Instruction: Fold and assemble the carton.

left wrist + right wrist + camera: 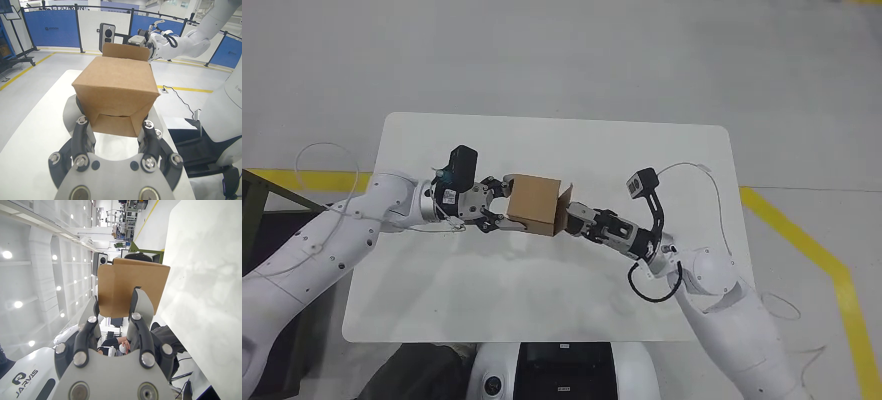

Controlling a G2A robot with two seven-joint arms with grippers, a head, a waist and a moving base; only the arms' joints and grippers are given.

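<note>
Overhead, the white surface (542, 290) reaches well past the carton (534, 203) on every side, and the carton is over its middle, far from all edges. The carton is brown and box-shaped, with one flap standing open at one end and a recessed opening at the other. The left gripper (504, 205) has its fingers clamped on the recessed end. The right gripper (567, 218) presses against the flap end with its fingers.

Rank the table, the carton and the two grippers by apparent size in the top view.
1. table
2. carton
3. left gripper and right gripper: these look alike, so I leave them unranked.
</note>
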